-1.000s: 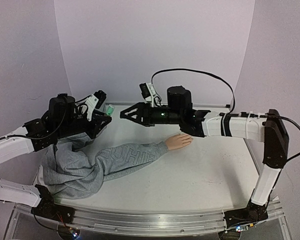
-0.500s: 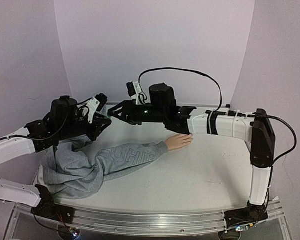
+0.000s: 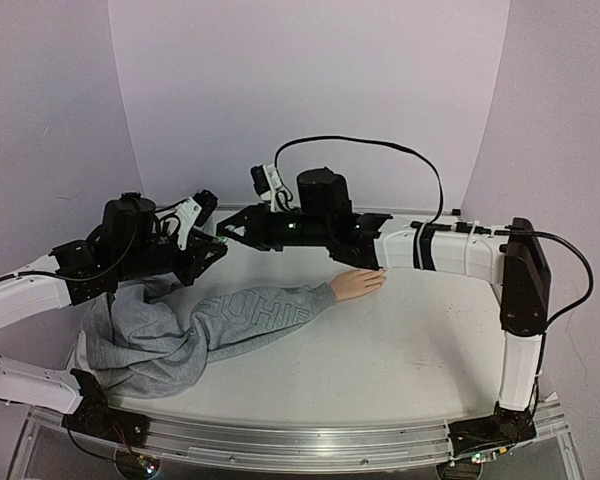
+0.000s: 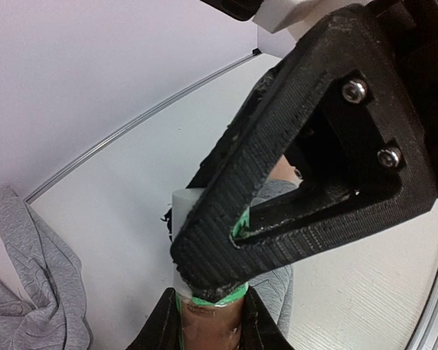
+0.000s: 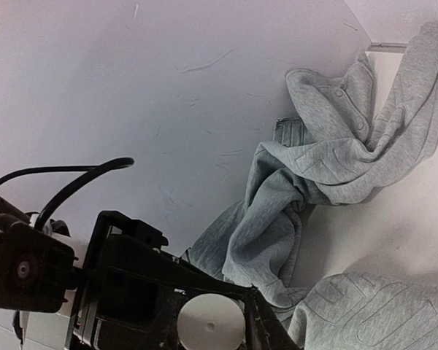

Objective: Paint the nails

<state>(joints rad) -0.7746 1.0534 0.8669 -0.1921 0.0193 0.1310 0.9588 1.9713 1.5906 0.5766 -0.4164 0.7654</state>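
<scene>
The peach mannequin hand [image 3: 358, 284] lies on the table at the end of a grey sweatshirt sleeve [image 3: 265, 312]. Its nails are too small to make out. My left gripper [image 3: 208, 250] is shut on a small bottle [image 4: 208, 321] with a brownish body and a green band, held up above the sweatshirt. The bottle's white cap [image 5: 210, 323] sits between the black fingers [image 4: 277, 182] of my right gripper [image 3: 224, 232], which is shut on it. Both grippers meet at the table's far left, well left of the hand.
The bunched grey sweatshirt [image 3: 140, 340] covers the left part of the white table [image 3: 410, 340]. A lilac wall [image 3: 310, 90] stands close behind. The right arm [image 3: 450, 250] stretches across above the mannequin hand, with its black cable looping over it.
The right arm has swung left to the bottle. Its jaws, open before, have shut on the white cap. The left gripper has kept its hold and dipped slightly.
</scene>
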